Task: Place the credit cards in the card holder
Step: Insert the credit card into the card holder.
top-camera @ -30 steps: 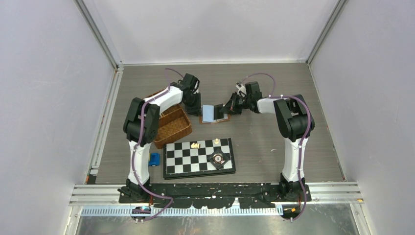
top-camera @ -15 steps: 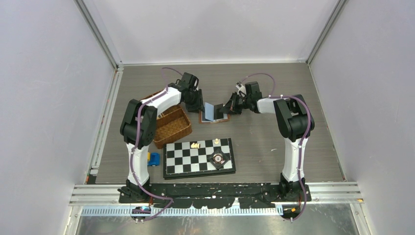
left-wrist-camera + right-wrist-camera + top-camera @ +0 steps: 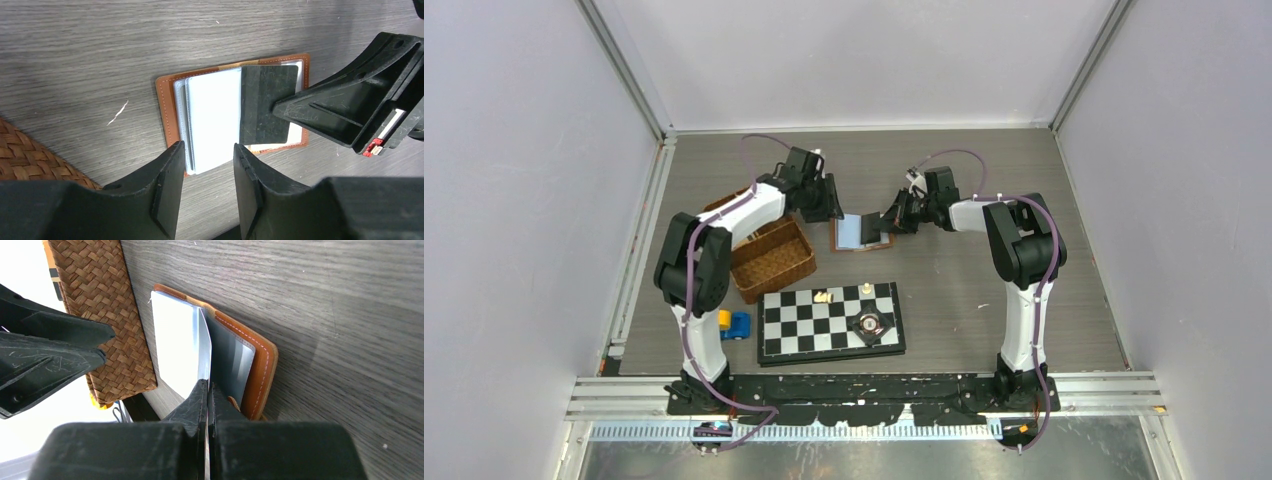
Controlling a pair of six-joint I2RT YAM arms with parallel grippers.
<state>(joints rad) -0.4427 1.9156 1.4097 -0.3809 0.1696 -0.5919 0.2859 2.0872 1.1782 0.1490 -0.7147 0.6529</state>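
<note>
Top view: the card holder lies open in the upper centre of frame, between the two arms, with the wicker basket to its left and the chessboard below. The left gripper sits just left of it and slightly higher in frame, not touching. The right gripper is on its right edge, so right is the arm in contact. Left wrist view: the left fingers are spread with nothing between them, and the gap points up-frame at the holder's left half. The pale plastic sleeves are stacked there, long axis top-to-bottom, in line with that gap. One right finger lies flat over the right half. Right wrist view: the right fingers are pressed together, pinching a thin pale leaf of the card holder that stands edge-up at centre frame. Can't tell if it's a sleeve or a card. My read: any next push on the cards runs along that axis, from the left side, with right as the anchor.
</note>
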